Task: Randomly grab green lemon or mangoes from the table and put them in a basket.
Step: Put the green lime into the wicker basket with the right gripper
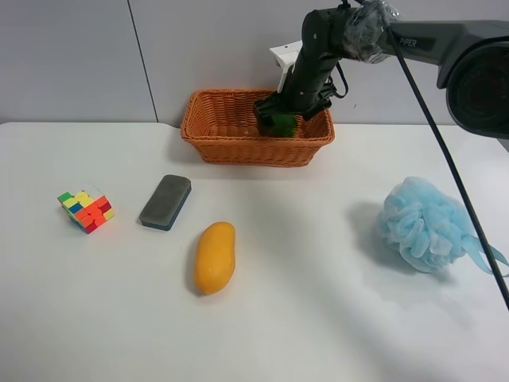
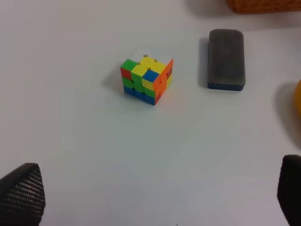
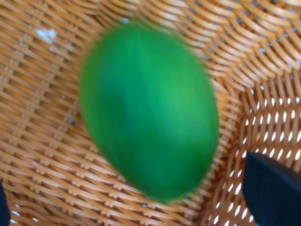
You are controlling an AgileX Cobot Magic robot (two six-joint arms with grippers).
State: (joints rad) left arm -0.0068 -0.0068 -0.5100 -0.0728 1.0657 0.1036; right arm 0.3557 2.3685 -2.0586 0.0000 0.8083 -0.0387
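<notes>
The green lemon (image 1: 277,124) is inside the orange-brown wicker basket (image 1: 215,142) at the back of the white table (image 1: 318,302). In the right wrist view the lemon (image 3: 148,110) is blurred over the basket's woven floor (image 3: 42,141). My right gripper (image 1: 280,107) (image 3: 129,188) is lowered into the basket over the lemon, open, with its fingertips (image 3: 273,188) apart from the fruit. The yellow-orange mango (image 1: 215,257) lies on the table in front; its edge shows in the left wrist view (image 2: 297,96). My left gripper (image 2: 155,188) is open and empty above the table.
A multicoloured puzzle cube (image 1: 86,210) (image 2: 146,80) and a dark grey eraser block (image 1: 165,202) (image 2: 226,59) lie left of the mango. A light blue bath pouf (image 1: 425,224) sits at the right. The right arm's cable (image 1: 453,175) hangs over the table.
</notes>
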